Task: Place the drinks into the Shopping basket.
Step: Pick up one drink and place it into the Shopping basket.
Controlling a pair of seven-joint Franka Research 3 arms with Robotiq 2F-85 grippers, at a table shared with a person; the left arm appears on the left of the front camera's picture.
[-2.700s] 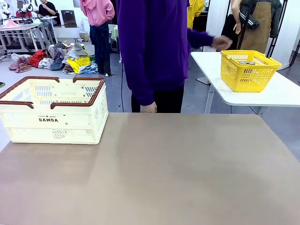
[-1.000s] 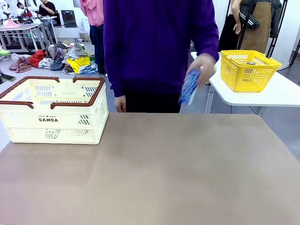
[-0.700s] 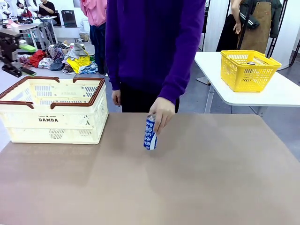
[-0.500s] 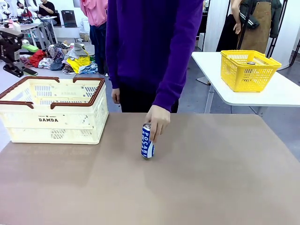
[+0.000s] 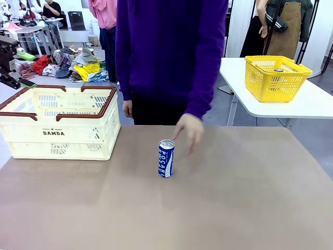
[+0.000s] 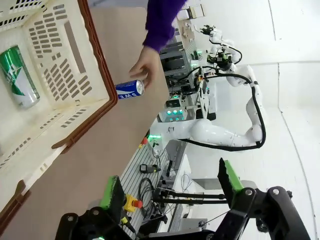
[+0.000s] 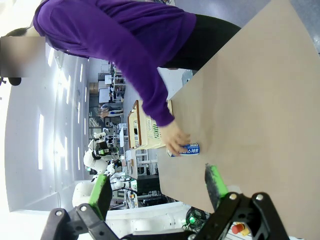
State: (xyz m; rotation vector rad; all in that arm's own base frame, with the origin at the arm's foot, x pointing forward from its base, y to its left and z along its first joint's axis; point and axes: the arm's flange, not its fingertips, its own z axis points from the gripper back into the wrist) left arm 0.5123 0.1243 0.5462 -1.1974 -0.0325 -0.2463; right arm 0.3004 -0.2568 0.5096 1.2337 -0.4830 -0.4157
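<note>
Both tools are held wide apart with nothing between the pads. The left tool (image 6: 169,184) is poised high beside the basket (image 6: 60,65), and the right tool (image 7: 157,187) is kept back over the near edge of the desk (image 5: 234,198). That appears to leave the middle of the desk free for the person.

A blue can (image 5: 166,159) is seen standing upright near the centre of the desk, well apart from the basket at the robot's left. It is clear of other objects, a placing that would let a tool close round its slim body from above or from the side. The person's hand (image 5: 188,130) is caught just beside the can, blurred; the front view shows the fingers off it, while the wrist views leave that unclear.

A green can (image 6: 19,76) is shown lying on its side on the basket's floor, so one drink is judged already delivered and the blue can is yet to be moved. The basket's open top is turned up and unobstructed, ready for a drop from above.

A yellow basket (image 5: 276,78) is set on a white side table (image 5: 312,104) behind the person, far from the tools; its contents cannot be made out.

A grasp on the blue can is judged the next step, with tipping the chief risk.
</note>
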